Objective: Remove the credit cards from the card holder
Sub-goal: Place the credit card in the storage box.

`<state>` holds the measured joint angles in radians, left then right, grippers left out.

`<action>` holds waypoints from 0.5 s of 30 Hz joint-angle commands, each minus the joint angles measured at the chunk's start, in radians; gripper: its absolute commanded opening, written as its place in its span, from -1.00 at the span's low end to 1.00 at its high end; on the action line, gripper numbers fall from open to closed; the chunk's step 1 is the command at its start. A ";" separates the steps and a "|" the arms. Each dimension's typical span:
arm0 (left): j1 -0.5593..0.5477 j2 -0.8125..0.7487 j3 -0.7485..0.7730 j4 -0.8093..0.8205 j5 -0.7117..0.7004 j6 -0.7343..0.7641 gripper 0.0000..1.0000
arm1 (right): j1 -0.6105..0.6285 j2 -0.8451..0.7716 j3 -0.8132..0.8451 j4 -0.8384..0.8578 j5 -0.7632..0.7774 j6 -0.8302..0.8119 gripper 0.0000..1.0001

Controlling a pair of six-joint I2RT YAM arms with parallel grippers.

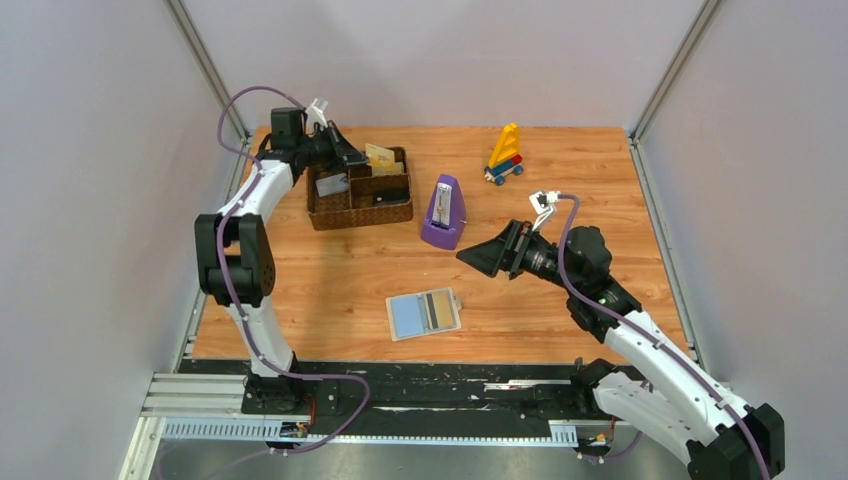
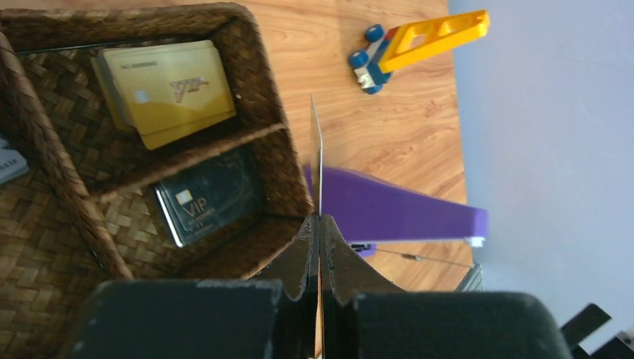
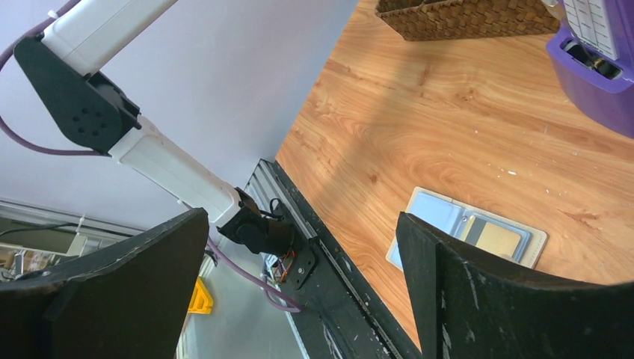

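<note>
**Card holder** [image 1: 423, 313]: light-blue folding sleeve, lying open and flat on the table [image 1: 600, 200] near its front edge, well apart from both claws. A tan card [image 3: 497, 238] with a dark stripe sits in its slot.

**Left claw** [image 2: 319, 224]: clenched on a thin card [image 2: 317, 157], seen edge-on so its colour cannot be told. It is held over the rim of the woven tray [image 1: 360, 188].

**Woven tray, contents:** gold cards [image 2: 168, 90] in one compartment, a black VIP card [image 2: 209, 194] in the next.

**Right claw** [image 3: 303, 299]: released, spread wide, holding nothing. It hovers above the table between the purple metronome [image 1: 443, 212] and the card holder.

**Handling, judged:** the cards look light, stiff, thin and slick, and unlikely to break. Lying flush in a slot, a card offers only its exposed edge, so pinch there across the two faces and draw along the slot. The sleeve seems light enough to slide or lift with the card, so it may need pinning.
</note>
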<state>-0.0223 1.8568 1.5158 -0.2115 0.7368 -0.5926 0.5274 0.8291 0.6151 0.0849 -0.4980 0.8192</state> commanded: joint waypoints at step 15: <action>0.007 0.316 0.251 0.090 -0.010 -0.014 -1.00 | 0.005 0.124 0.030 0.031 0.029 -0.018 1.00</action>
<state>-0.0216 2.1403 1.7115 -0.1894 0.7128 -0.5972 0.5282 0.9340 0.6151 0.0853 -0.4801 0.8165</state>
